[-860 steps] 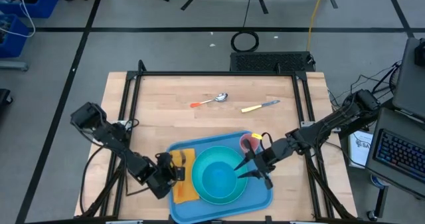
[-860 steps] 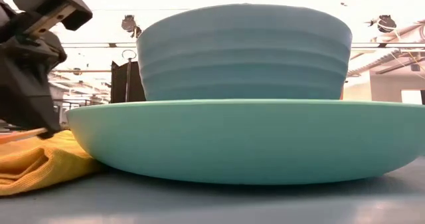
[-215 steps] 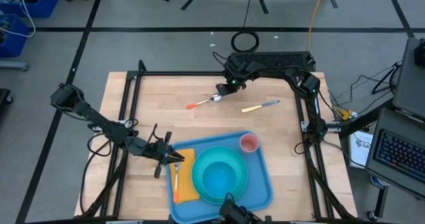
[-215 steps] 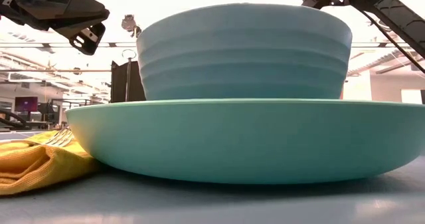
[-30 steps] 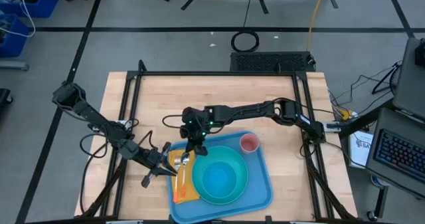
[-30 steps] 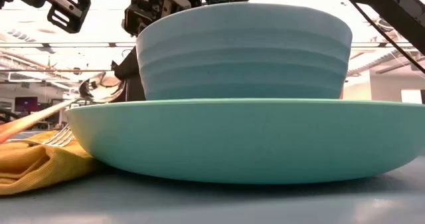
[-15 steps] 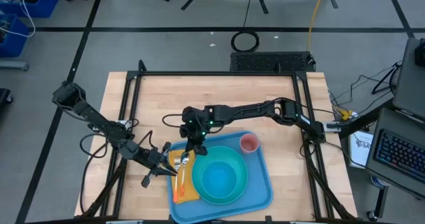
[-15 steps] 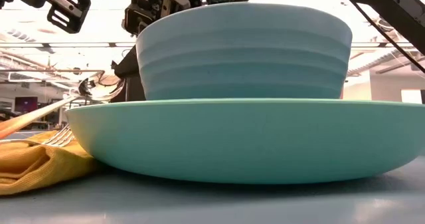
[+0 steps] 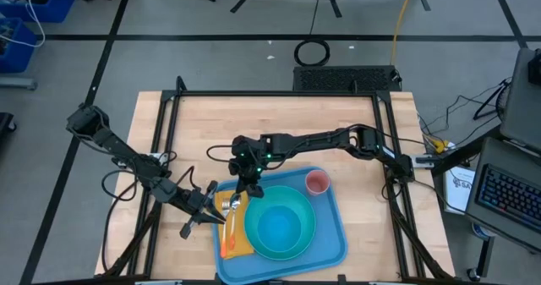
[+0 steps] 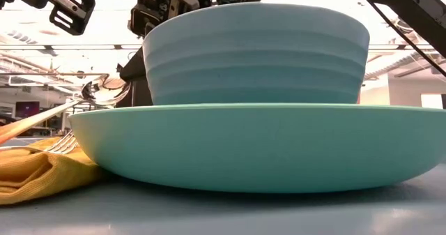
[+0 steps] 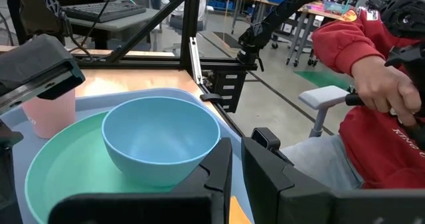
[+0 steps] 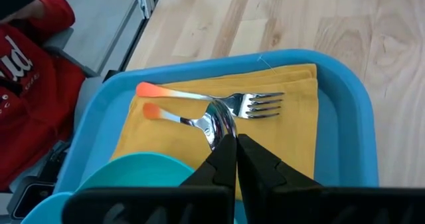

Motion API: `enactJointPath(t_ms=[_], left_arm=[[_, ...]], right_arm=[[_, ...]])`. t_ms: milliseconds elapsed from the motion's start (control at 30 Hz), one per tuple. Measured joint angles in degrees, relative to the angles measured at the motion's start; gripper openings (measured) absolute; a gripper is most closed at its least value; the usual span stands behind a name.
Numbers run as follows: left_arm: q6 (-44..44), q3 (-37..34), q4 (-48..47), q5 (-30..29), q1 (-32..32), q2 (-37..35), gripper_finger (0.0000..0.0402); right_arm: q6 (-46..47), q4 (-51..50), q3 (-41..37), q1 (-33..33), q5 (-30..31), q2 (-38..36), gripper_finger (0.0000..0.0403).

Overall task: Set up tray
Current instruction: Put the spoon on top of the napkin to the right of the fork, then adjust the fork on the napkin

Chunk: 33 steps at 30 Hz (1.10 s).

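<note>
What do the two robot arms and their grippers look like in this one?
Both arms are dark, slim and jointed, with loose black cables trailing along them. The left gripper has two flat black fingers with blocky, squared edges. The right gripper ends in two narrow black fingers that taper toward the tips, and small green lights glow on the arm just behind it.

A blue tray point(image 9: 334, 249) carries a teal plate point(image 9: 308, 244), a light-blue bowl point(image 9: 281, 227), a pink cup point(image 9: 317, 183), a yellow napkin point(image 12: 292, 134) and orange-handled silver cutlery point(image 12: 199, 98).
</note>
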Motion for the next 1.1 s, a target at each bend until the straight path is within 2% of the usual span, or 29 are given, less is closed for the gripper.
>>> enactJointPath(t_ms=[700,867,1100], left_arm=[[-0.28,0.0,-0.28,0.0,-0.02,0.0,0.0037],[-0.28,0.0,-0.28,0.02,-0.02,0.0,0.0037],[-1.02,0.0,-0.27,0.25,0.0,0.0,0.0037]], right_arm=[[-0.24,1.75,0.02,0.0,0.02,0.0,0.0046],[-0.09,2.51,0.02,0.02,2.51,0.0,0.0058],[3.09,2.88,0.02,-0.33,5.27,0.0,0.0051]])
